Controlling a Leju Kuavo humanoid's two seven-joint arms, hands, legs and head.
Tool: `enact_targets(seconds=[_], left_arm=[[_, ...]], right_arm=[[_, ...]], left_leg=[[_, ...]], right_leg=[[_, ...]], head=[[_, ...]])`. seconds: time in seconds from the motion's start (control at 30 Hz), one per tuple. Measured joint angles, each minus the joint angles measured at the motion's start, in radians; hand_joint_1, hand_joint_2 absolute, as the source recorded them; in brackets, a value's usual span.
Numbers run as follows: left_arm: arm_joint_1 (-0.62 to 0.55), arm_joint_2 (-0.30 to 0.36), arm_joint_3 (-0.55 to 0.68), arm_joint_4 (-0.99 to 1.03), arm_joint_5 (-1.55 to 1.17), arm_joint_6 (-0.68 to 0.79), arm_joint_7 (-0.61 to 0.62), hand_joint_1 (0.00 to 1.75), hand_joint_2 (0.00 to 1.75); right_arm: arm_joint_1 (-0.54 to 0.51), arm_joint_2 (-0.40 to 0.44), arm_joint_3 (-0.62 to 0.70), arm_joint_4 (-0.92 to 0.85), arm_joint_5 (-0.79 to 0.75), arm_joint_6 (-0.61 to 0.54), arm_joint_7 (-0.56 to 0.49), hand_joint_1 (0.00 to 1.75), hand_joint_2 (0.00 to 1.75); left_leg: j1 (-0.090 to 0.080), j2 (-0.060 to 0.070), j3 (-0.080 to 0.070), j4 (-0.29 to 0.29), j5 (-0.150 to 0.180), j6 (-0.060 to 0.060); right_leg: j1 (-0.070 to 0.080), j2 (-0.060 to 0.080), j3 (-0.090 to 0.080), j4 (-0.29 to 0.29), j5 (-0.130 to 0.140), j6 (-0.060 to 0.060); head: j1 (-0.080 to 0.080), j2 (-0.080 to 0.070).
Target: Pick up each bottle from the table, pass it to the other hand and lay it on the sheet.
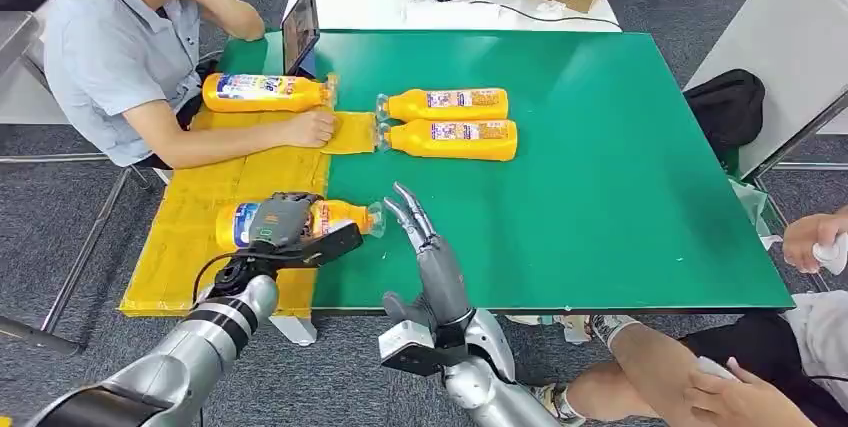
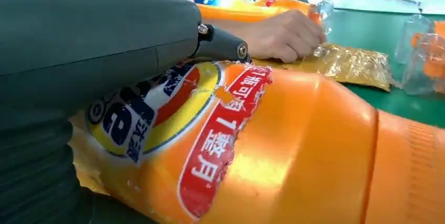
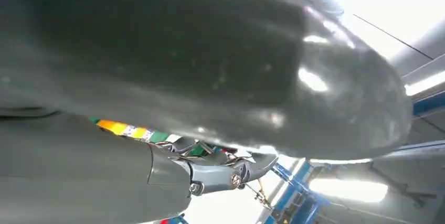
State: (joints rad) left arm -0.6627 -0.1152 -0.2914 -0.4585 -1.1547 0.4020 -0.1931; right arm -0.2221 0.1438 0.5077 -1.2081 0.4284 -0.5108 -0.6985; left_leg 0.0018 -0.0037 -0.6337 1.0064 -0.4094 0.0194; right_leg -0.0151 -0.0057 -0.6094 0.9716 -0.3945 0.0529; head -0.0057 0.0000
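Note:
An orange bottle (image 1: 335, 217) with a blue and white label lies on its side at the right edge of the yellow sheet (image 1: 190, 242), cap pointing right. My left hand (image 1: 283, 223) grips it around the label; up close the bottle (image 2: 294, 145) sits under that hand (image 2: 94, 40). My right hand (image 1: 418, 227) stands open just right of the cap, fingers straight and not touching it. Another bottle (image 1: 265, 92) lies at the sheet's far end. Two more bottles (image 1: 445, 104) (image 1: 452, 138) lie side by side on the green table (image 1: 620, 187).
A seated person at the left rests a hand (image 1: 312, 128) on the sheet's far part, near the two bottles' caps. A tablet (image 1: 300, 29) stands at the table's far left edge. Another person (image 1: 760, 367) sits at the near right corner.

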Motion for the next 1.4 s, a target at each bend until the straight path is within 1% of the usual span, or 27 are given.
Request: enact_targets(seconds=[0.1,0.13,0.37,0.57,0.63,0.67,0.73,0.8,0.87,0.9,1.0,1.13,1.17,1.3,1.37,1.4], left_arm=[[-0.012,0.000,-0.001,0.014,0.016,-0.082,-0.030,0.00,1.75],[-0.014,0.000,-0.003,0.016,0.017,-0.099,-0.031,0.00,0.00],[-0.034,-0.015,-0.002,0.022,0.114,-0.279,-0.093,0.00,0.00],[-0.054,-0.021,0.053,0.022,0.284,-0.435,-0.156,0.00,0.00],[-0.056,-0.024,0.068,0.022,0.296,-0.449,-0.162,0.00,0.00],[-0.056,-0.024,0.076,0.022,0.306,-0.455,-0.169,0.00,1.75],[-0.055,-0.025,0.091,0.021,0.346,-0.458,-0.207,0.00,1.75],[-0.041,-0.028,0.116,0.008,0.421,-0.420,-0.273,0.00,1.75],[-0.009,-0.042,0.142,-0.047,0.506,-0.319,-0.337,0.00,1.75],[0.009,-0.052,0.153,-0.088,0.557,-0.276,-0.349,0.00,1.75],[0.074,-0.073,0.167,-0.220,0.710,-0.246,-0.342,0.00,1.75],[0.211,-0.092,0.178,-0.440,1.059,-0.268,-0.315,0.00,1.75],[0.238,-0.092,0.178,-0.479,1.084,-0.269,-0.310,0.00,1.75],[0.296,-0.092,0.181,-0.576,1.141,-0.276,-0.304,0.00,1.75],[0.336,-0.093,0.191,-0.628,1.274,-0.271,-0.286,0.00,1.75],[0.375,-0.097,0.200,-0.660,1.323,-0.257,-0.278,0.00,1.75]], right_arm=[[0.000,-0.006,0.000,0.005,-0.022,0.013,0.000,0.00,0.00],[0.000,-0.008,0.000,0.005,-0.027,0.014,0.000,0.00,0.00],[0.000,-0.019,0.000,0.012,-0.070,0.044,0.000,0.00,0.00],[-0.013,-0.021,0.000,0.027,-0.105,0.077,0.000,0.00,0.00],[-0.018,-0.021,-0.001,0.033,-0.107,0.079,0.000,0.00,0.00],[-0.019,-0.021,-0.001,0.035,-0.108,0.080,0.000,0.00,0.00],[-0.021,-0.021,-0.001,0.040,-0.123,0.082,0.000,0.00,0.00],[-0.022,-0.021,-0.001,0.042,-0.142,0.081,0.000,0.00,0.00],[-0.023,-0.027,-0.001,0.042,-0.142,0.052,0.000,0.00,0.00],[-0.023,-0.029,-0.002,0.041,-0.134,0.032,0.000,0.00,0.00],[-0.023,-0.039,-0.019,0.039,-0.087,0.003,0.000,0.00,0.00],[-0.023,-0.079,-0.063,0.050,0.076,0.018,0.039,0.00,0.00],[-0.023,-0.089,-0.074,0.054,0.085,0.021,0.039,0.00,1.75],[-0.025,-0.107,-0.099,0.066,0.109,0.027,0.043,0.00,1.75],[-0.032,-0.126,-0.102,0.080,0.195,0.052,0.134,0.00,1.75],[-0.040,-0.141,-0.104,0.091,0.226,0.074,0.180,0.00,1.75]], left_leg=[[0.000,0.000,0.000,0.000,0.000,0.000],[0.000,0.000,0.000,0.000,0.000,0.000],[0.000,-0.001,0.002,0.000,0.000,0.000],[0.000,-0.001,0.005,0.000,0.000,0.000],[0.000,0.000,0.005,0.000,0.000,0.000],[0.000,0.000,0.005,0.000,0.000,0.000],[0.000,-0.001,0.005,0.000,0.000,0.000],[0.000,0.000,0.005,0.000,0.000,0.000],[0.000,0.000,0.005,0.000,0.000,0.000],[0.000,0.000,0.005,0.000,0.000,0.000],[0.000,0.000,0.004,0.000,-0.001,0.000],[-0.001,0.000,0.004,0.000,-0.002,0.001],[-0.001,0.000,0.003,0.000,-0.002,0.001],[0.000,0.000,0.002,0.000,-0.002,0.001],[-0.001,0.001,0.003,0.000,-0.002,0.001],[-0.001,0.001,0.003,0.000,-0.002,0.001]], right_leg=[[0.000,0.000,0.000,0.000,0.000,0.000],[0.000,0.000,0.000,0.000,0.000,0.000],[0.000,-0.001,0.003,0.000,0.000,0.000],[0.000,-0.001,0.006,0.000,0.000,0.000],[0.000,-0.001,0.006,0.000,0.000,0.000],[0.000,-0.001,0.006,0.000,0.000,0.000],[0.000,-0.001,0.006,0.000,0.000,0.000],[0.000,0.000,0.005,0.000,0.000,0.000],[0.000,0.000,0.005,0.000,0.000,0.000],[0.000,-0.001,0.005,0.000,0.000,0.000],[0.000,0.000,0.005,0.000,0.000,0.000],[-0.001,0.000,0.004,-0.001,-0.001,0.000],[-0.001,0.000,0.004,-0.001,-0.001,0.000],[0.000,0.000,0.003,0.000,-0.001,0.000],[0.000,0.000,0.003,0.000,-0.001,0.000],[-0.001,0.000,0.003,-0.001,-0.001,0.000]], head=[[0.000,0.000],[0.000,0.000],[0.000,0.000],[0.000,0.000],[0.000,0.000],[0.000,0.000],[0.000,0.000],[0.000,0.000],[0.000,0.000],[0.000,0.000],[0.000,0.000],[0.000,0.000],[0.000,0.000],[0.000,0.000],[0.000,0.000],[0.000,0.000]])
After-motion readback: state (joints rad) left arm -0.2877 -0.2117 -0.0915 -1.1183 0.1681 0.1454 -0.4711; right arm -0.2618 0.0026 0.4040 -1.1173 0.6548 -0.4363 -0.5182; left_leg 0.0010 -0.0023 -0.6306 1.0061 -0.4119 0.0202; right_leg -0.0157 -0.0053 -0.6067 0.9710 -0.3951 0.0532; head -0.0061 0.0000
